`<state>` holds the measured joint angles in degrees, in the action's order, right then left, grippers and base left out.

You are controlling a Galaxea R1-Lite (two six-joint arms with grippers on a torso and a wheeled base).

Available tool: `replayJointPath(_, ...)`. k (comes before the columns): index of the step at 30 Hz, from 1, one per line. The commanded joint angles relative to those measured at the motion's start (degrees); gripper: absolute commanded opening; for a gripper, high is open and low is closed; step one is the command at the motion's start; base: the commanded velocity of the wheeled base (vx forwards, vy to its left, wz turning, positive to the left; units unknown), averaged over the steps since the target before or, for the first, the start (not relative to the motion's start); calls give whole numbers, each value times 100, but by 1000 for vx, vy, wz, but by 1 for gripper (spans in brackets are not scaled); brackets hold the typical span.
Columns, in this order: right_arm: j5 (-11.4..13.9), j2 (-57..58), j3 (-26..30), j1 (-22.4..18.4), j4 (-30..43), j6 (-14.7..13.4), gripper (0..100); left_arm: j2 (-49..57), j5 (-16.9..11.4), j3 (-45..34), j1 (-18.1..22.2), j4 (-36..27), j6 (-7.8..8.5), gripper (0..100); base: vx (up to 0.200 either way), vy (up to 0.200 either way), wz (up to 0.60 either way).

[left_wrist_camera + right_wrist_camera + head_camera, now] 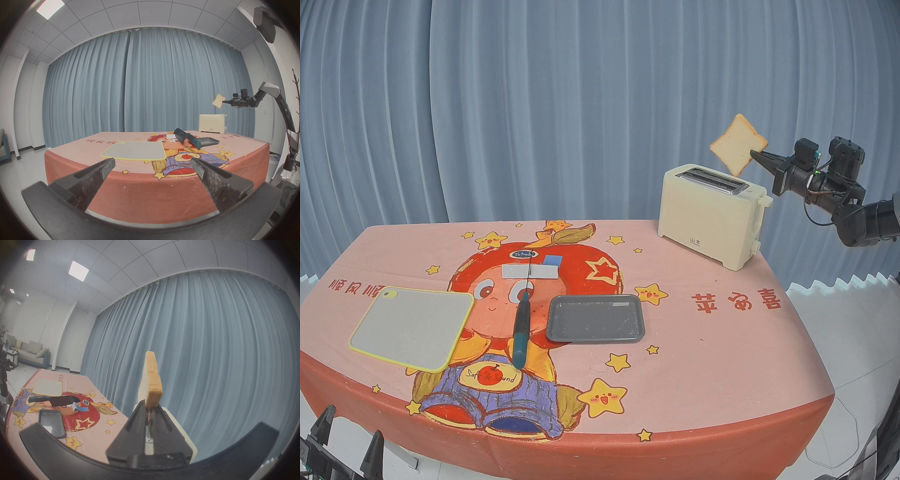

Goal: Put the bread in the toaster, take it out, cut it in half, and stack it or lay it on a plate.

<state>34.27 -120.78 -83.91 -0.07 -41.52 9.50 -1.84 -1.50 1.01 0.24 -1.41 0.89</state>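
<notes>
right jaws pinch the bread point(739, 144) above the toaster point(709, 215), outside its slots

head camera looks down on the table point(706, 362); wrist cameras face it from beyond its edges; toaster point(709, 215) shared.

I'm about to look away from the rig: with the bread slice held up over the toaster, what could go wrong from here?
The right tool grips the bread slice by one corner only, so it may pivot or tear free. The slice hangs tilted like a diamond above the toaster, so it could catch on a slot rim if lowered.
</notes>
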Motion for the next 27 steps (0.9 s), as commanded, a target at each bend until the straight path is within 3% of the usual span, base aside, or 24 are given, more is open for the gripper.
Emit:
replayJointPath(1,1,-490,-469,-10,48,0,0,-9,1,-48,2,1,-1,100,0,0,0)
replayJointPath(10,-8,-806,-996,-63,417,8,0,-9,1,-48,2,1,-1,100,0,0,0)
replayJointPath(27,-8,-1193,-1075,-89,408,193,0,-9,1,-48,2,1,-1,100,0,0,0)
